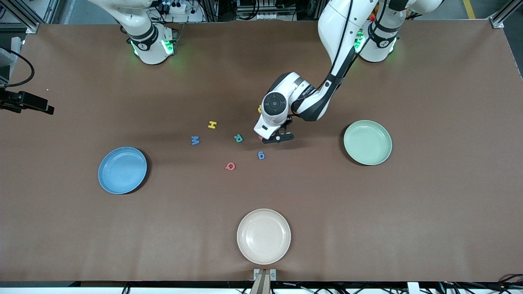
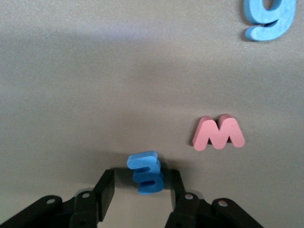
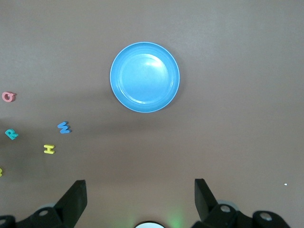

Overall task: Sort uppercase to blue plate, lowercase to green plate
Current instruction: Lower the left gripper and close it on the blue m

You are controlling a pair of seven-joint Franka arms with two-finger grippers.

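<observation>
The blue e (image 2: 146,172) stands on edge on the table between the fingers of the left gripper (image 2: 140,190); one finger (image 2: 172,190) touches it, the other stands just clear, so the jaws are closing, not yet clamped. The red w (image 2: 218,133) lies just beside, the blue g (image 2: 268,19) near. Risk: the thin foam could tip or squirt out as the jaws meet. The green plate (image 1: 367,142) is well apart. The right gripper (image 3: 140,199) waits, spread wide, above the blue plate (image 3: 145,77)
</observation>
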